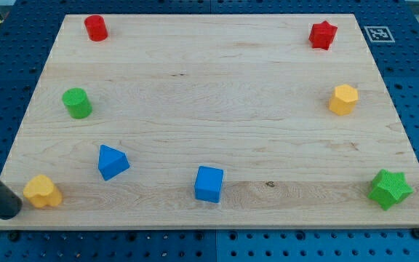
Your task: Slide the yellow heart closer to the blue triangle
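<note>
The yellow heart (42, 191) lies near the board's bottom left corner. The blue triangle (112, 161) lies up and to the right of it, about a block's width apart. My tip (9, 212) comes in from the view's left edge and rests just left of the yellow heart, close to it or touching it.
On the wooden board (209, 87) also lie a blue cube (209, 183) at bottom centre, a green cylinder (77, 102) at left, a red cylinder (96, 28) at top left, a red star (323, 34) at top right, a yellow hexagon (343, 99) at right and a green star (390, 189) at bottom right.
</note>
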Action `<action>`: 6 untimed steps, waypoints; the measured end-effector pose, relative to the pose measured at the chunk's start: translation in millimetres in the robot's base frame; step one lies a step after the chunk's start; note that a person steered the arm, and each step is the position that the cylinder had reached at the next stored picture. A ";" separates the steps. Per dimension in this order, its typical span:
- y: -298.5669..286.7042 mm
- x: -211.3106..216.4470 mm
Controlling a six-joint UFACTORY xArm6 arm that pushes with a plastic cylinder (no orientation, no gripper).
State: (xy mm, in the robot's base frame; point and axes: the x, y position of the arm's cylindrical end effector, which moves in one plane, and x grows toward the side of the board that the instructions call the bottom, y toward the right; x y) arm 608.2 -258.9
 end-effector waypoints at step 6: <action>120.3 -53.5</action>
